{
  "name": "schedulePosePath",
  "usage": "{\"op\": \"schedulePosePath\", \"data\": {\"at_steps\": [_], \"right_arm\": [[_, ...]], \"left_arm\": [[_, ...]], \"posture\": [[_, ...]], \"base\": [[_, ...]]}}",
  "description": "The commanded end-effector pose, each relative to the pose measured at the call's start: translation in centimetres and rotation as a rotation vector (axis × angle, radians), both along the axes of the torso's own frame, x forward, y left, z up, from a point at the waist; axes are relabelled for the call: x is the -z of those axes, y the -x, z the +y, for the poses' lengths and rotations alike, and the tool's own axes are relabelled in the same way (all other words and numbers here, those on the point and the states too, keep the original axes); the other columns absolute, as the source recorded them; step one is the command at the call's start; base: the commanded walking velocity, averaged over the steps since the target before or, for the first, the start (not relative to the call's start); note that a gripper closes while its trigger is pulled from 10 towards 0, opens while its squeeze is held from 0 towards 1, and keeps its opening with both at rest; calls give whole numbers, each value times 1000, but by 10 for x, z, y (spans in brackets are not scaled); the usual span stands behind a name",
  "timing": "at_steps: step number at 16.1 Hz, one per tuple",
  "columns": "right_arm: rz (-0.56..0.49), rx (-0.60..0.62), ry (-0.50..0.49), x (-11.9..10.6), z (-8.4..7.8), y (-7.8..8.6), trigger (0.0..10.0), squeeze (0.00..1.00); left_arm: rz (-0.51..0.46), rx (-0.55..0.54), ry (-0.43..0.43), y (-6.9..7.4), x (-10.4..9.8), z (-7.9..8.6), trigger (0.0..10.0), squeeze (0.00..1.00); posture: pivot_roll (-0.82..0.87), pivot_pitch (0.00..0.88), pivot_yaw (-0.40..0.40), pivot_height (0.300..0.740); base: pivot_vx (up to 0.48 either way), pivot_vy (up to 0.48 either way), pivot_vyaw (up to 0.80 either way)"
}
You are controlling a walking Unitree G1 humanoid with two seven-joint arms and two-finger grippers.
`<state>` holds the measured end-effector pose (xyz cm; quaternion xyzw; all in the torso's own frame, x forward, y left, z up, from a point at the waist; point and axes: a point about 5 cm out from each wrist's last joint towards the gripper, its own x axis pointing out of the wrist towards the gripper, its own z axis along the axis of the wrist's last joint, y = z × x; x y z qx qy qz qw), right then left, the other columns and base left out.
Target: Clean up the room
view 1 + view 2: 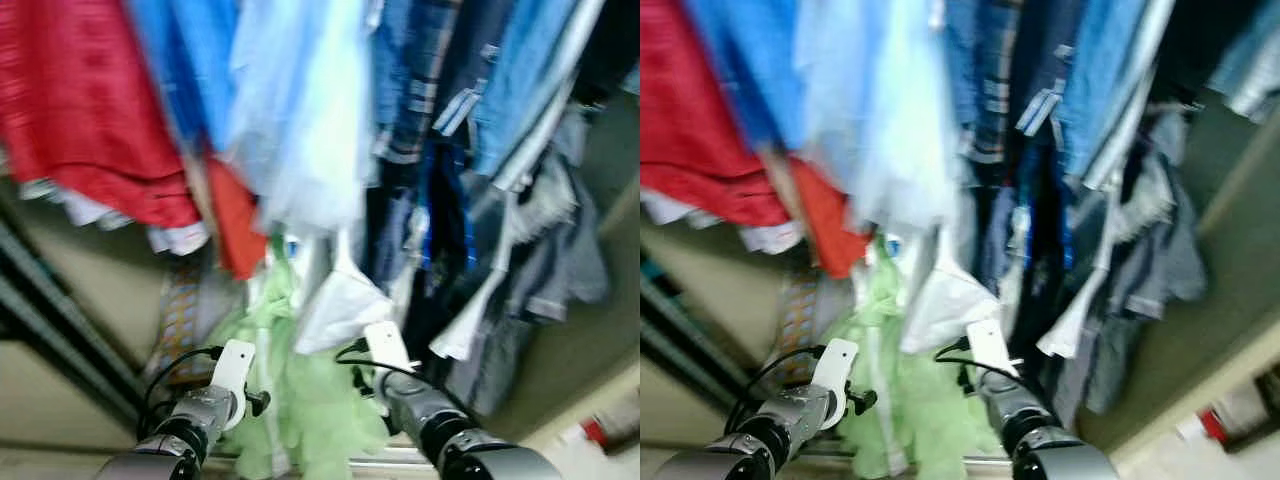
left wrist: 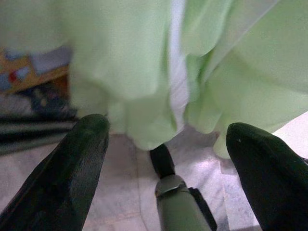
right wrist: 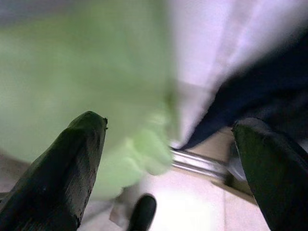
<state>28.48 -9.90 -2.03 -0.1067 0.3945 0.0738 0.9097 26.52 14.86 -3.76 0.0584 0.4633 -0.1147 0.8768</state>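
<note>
Between my spread left gripper (image 2: 163,139) fingers hangs the pale green garment (image 1: 310,400), hem above tiled floor (image 2: 130,192). My right gripper (image 3: 168,144), also spread, faces green cloth, a white garment (image 1: 340,305) and the closet track (image 3: 197,163). Overhead, crowded hanging clothes: red shirt (image 1: 80,110), blue shirts (image 1: 500,80).

We see the right gripper (image 3: 168,163) with its two long black fingers (image 3: 62,173) spread wide. Between them hangs a blurred pale green fabric garment (image 3: 86,82), beside a white cloth (image 3: 231,43), a dark navy cloth (image 3: 260,91) and a shiny metal rail (image 3: 197,162).
</note>
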Motion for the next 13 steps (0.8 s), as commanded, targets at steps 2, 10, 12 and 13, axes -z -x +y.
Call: {"op": "schedulePosePath", "data": {"at_steps": [2,10,12,13], "right_arm": [[-9,0,-3,-1,-1,-1,10000,0],[-7,-18,-6,0,1,0,10000,0],[-8,-21,-6,0,1,0,10000,0],[-9,-23,-6,0,1,0,10000,0]], "left_arm": [[8,-5,-6,2,2,1,10000,0],[11,-1,-10,3,2,1,10000,0],[11,-1,-10,3,2,1,10000,0],[11,0,-10,3,2,1,10000,0]], "posture": [[-133,0,26,740],[-132,0,25,740],[-132,0,23,740],[-132,0,23,740]], "base": [[0,0,800],[0,0,800],[0,0,800],[0,0,800]]}}
